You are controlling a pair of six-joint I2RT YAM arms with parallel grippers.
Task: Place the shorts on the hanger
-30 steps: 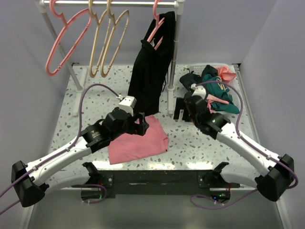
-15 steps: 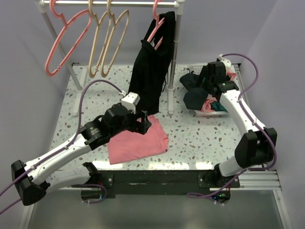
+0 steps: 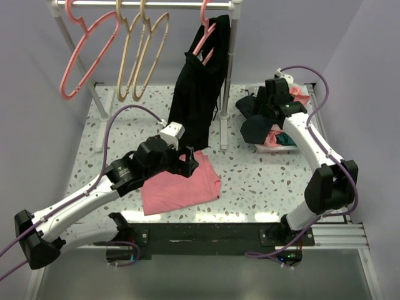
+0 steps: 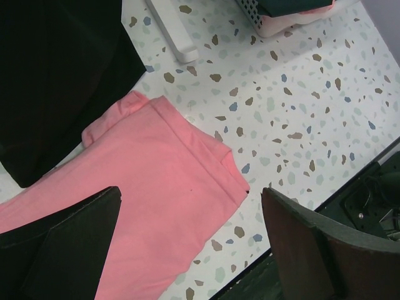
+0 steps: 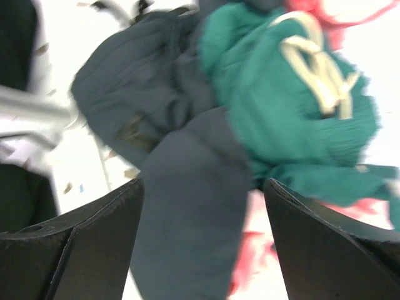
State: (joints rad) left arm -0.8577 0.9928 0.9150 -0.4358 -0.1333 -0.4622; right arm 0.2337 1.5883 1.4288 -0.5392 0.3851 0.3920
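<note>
A speckled terrazzo table (image 3: 262, 181), walled in by plain grey panels, fills the overhead view, with bare surface showing at 9 and 4 o'clock. A white tube rack (image 3: 226, 94) stands along the far edge at 12 o'clock. From its rail a long, limp black garment (image 3: 199, 94) hangs on a pink hanger, its hem reaching down to the table. At the centre lies a flat, smooth pink cloth (image 3: 181, 184), folded with soft edges, one corner beside the black hem. Further left on the rail, at 11 o'clock, hang two thin tan hangers (image 3: 120, 69) with curved hooks, both bare, and another pink hanger (image 3: 70, 62) beside them. At 2 o'clock a white mesh basket (image 3: 272, 148) by the right wall holds a heap of crumpled clothes. The shorts (image 5: 275, 106), soft teal knit with a thick white drawstring (image 5: 312, 62), lie in that heap beside a dark grey garment (image 5: 181, 156) that spills over the rim. The right gripper (image 5: 201, 187) hovers over the heap, fingers spread wide; the view is blurred, and contact cannot be told. The left gripper (image 4: 187, 194) hangs over the pink cloth, fingers spread, holding nothing.
</note>
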